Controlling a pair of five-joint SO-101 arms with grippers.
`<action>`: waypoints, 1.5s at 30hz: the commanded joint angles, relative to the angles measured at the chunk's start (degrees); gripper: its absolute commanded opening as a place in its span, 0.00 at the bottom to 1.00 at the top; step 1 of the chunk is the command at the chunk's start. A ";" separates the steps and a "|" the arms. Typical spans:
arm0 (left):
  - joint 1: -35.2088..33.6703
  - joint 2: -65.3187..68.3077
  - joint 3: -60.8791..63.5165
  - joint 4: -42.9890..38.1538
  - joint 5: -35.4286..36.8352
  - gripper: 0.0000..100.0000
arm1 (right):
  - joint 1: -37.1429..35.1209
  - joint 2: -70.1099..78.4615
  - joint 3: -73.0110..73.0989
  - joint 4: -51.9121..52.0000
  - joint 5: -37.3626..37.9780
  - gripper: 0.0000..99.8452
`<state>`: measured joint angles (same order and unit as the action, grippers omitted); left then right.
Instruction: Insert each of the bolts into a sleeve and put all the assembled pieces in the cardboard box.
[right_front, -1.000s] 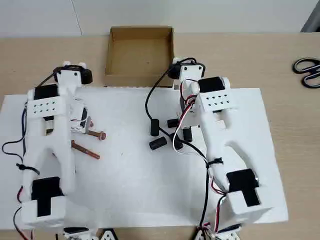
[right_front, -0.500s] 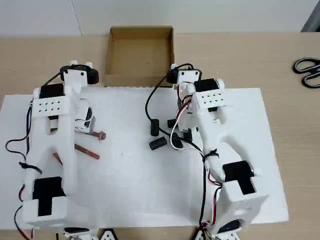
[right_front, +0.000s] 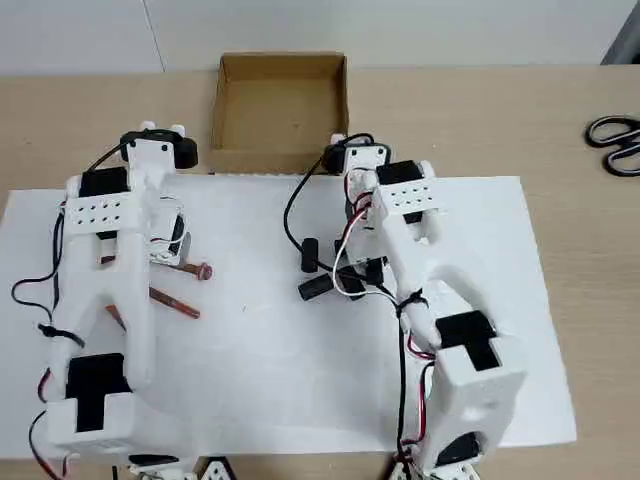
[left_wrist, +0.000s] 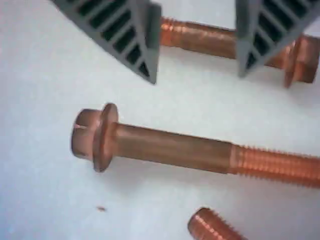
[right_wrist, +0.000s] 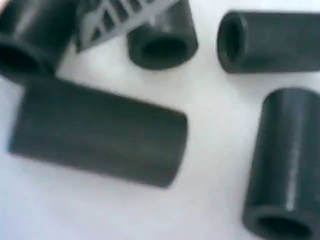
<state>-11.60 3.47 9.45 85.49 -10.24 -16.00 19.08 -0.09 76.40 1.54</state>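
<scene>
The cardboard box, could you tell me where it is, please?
In the high view, the cardboard box sits on the table just beyond the white sheet's far edge, slightly left of centre.

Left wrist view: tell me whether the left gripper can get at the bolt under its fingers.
Probably yes. The left gripper is open above that bolt with nothing over it. The bolt lies along the line between the fingers, though, so the wrist may need turning.
</scene>
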 joint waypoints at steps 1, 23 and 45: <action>0.35 -0.18 -0.75 -0.97 0.00 0.10 | -0.22 0.66 -1.05 -1.45 0.35 0.12; 0.35 -0.18 2.59 -2.29 0.00 0.10 | 1.36 4.88 -2.64 0.66 0.44 0.01; -0.35 -0.44 -17.71 13.45 10.99 0.03 | 9.54 -20.44 -11.60 22.99 0.79 0.00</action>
<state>-9.58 3.47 -3.30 97.98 -2.07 -9.32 4.04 -9.32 98.11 1.71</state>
